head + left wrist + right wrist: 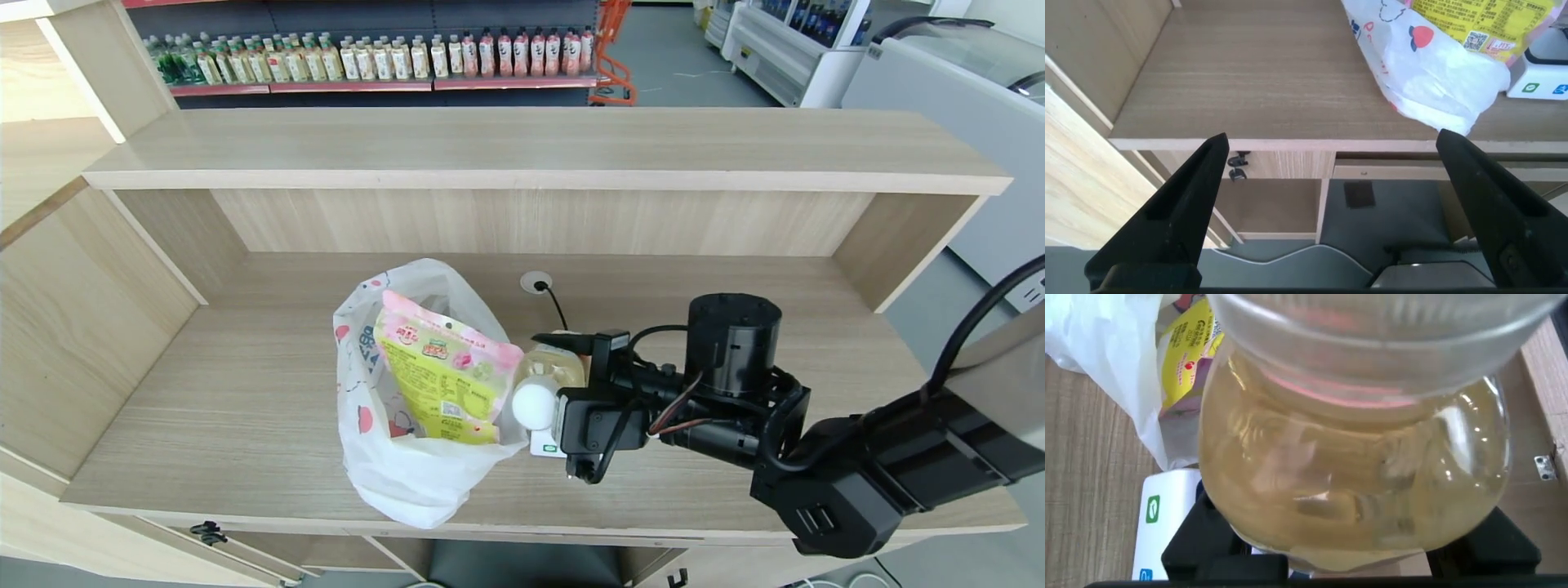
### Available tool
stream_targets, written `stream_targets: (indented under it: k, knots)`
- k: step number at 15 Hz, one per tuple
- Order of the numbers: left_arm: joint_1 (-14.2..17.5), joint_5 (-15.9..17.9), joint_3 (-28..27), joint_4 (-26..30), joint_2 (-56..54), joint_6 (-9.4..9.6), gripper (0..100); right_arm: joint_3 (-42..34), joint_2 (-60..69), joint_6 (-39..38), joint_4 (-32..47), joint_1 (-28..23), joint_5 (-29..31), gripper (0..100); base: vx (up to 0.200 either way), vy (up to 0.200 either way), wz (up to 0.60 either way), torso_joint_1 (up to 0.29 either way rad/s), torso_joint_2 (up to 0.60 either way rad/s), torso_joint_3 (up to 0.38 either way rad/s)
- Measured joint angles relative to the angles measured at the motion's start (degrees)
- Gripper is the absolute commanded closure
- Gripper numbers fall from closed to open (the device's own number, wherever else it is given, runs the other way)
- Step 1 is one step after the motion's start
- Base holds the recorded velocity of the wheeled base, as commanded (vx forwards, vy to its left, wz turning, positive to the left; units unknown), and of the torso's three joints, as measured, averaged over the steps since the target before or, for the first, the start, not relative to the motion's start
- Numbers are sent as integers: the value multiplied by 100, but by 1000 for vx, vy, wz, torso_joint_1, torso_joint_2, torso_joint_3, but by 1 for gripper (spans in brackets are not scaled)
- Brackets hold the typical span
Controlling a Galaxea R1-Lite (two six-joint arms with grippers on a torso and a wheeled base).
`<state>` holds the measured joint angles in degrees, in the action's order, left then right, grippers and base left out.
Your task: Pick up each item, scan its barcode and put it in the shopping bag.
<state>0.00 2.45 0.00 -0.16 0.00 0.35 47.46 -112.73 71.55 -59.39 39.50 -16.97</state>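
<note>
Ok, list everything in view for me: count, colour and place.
counter: one, light wood, in front of the robot
shopping bag: one, white with red and blue prints, on the counter
snack pouch: one, pink and yellow-green, sticking out of the shopping bag
bottle: one, clear with pale yellow drink and white cap, beside the shopping bag, over the scanner
scanner: one, white, on the counter
cable: one, black, from a hole in the counter
shelf bottles: many, green, white and pink, on the far shelf
left gripper: one, black, open, below the counter's front edge
right gripper: one, black, shut on the bottle
</note>
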Motion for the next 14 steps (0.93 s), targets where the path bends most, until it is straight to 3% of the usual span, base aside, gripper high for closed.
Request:
stream_targets:
  k: [14]
  knots:
    - [0,1,0,0,0,0,0,227,-642,-2,-394,-171,-121,100,0,0,0,0,0,0]
